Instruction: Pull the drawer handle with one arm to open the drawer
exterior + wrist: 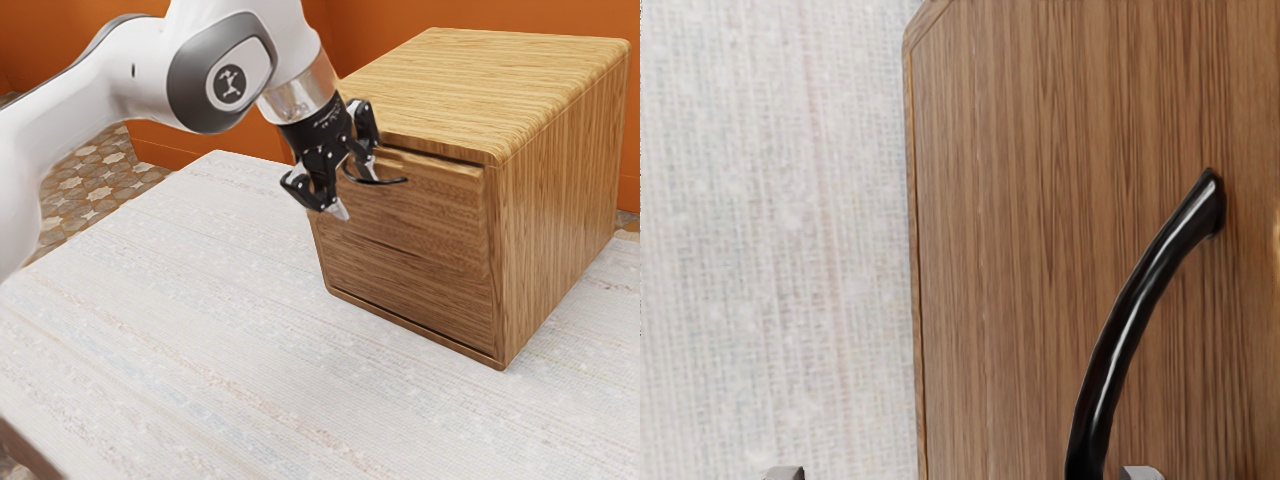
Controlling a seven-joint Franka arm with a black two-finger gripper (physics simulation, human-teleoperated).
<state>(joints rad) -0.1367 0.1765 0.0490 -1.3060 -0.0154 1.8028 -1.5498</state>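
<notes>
A light wooden cabinet point(520, 100) stands on the table at the exterior view's right. Its upper drawer front point(430, 210) carries a curved black handle point(388, 181). My black gripper point(355, 190) is at the handle's end nearest the arm, close against the drawer front. In the wrist view the handle point(1140, 300) arcs off the wood grain of the drawer front point(1040, 200) and passes between my fingertips point(1140, 472), close to one of them. The fingers stand wide apart, so the gripper point(962, 472) is open around the handle. A thin strip of the drawer's top edge shows under the cabinet top.
The cabinet rests on a pale woven table surface point(200, 330) that stretches toward the exterior view's left and front. A second drawer panel point(410, 280) lies below the upper one. An orange wall point(380, 25) and patterned floor tiles point(90, 180) are behind.
</notes>
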